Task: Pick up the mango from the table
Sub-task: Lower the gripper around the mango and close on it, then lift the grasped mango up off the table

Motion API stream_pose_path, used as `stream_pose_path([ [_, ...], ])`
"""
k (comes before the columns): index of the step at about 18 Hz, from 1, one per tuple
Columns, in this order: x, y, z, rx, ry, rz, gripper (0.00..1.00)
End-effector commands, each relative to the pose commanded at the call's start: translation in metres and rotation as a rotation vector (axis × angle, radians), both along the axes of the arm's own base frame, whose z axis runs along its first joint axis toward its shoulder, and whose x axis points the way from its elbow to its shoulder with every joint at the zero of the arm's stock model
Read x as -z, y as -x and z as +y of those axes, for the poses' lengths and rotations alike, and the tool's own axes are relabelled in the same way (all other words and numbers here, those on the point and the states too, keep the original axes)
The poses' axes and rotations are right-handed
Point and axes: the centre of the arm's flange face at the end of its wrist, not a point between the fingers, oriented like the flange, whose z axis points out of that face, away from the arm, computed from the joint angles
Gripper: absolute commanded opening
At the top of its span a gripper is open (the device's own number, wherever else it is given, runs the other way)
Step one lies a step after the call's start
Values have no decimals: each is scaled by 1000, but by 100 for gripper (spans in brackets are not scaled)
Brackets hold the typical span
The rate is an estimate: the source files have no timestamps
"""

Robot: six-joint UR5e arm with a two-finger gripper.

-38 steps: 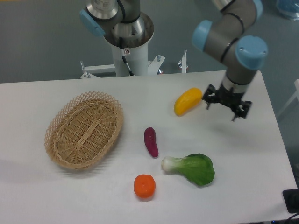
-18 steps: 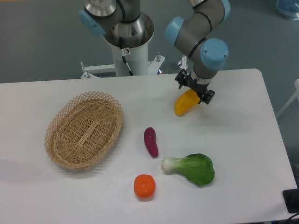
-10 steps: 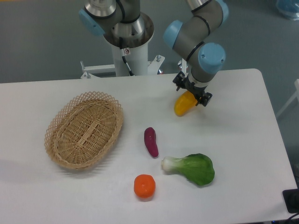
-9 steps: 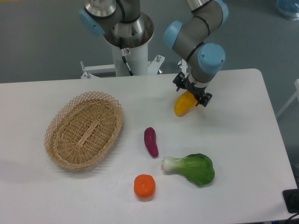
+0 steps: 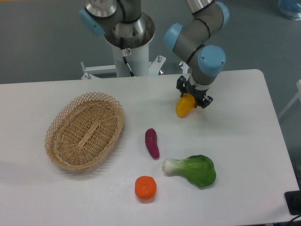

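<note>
hand [image 5: 193, 95] clamped around upper end of mango [image 5: 184, 106], fingers either side of fruit. mango lies on white tabletop [image 5: 244, 141] toward 1 o'clock from centre, lower yellow end poking out toward 7 o'clock. purple sweet potato [image 5: 151, 142] near centre, bok choy [image 5: 194, 170] at 5 o'clock, orange [image 5: 145, 188] at 6 o'clock, wicker basket [image 5: 85, 130] at 9 o'clock.

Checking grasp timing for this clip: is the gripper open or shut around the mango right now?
Shut on the mango, it seems: the gripper has a finger pressed against each side of the fruit's upper end. Whether it has left the table cannot be told.
</note>
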Motion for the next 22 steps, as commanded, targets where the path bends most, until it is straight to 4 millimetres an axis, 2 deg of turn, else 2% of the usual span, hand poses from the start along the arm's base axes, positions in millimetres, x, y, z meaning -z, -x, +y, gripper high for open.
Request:
stream_pose_path([
  [5, -22, 9, 7, 2, -25, 35, 28],
  [7, -42, 11, 15, 5, -66, 61, 29],
  [8, -45, 11, 18, 1, -82, 60, 29],
  [12, -61, 35, 34, -24, -107, 101, 29],
  [16, -73, 36, 47, -30, -128, 120, 29],
  [20, -94, 48, 53, -29, -149, 161, 30],
  [21, -107, 56, 59, -25, -160, 173, 32],
  [22, -105, 57, 62, -23, -156, 164, 38],
])
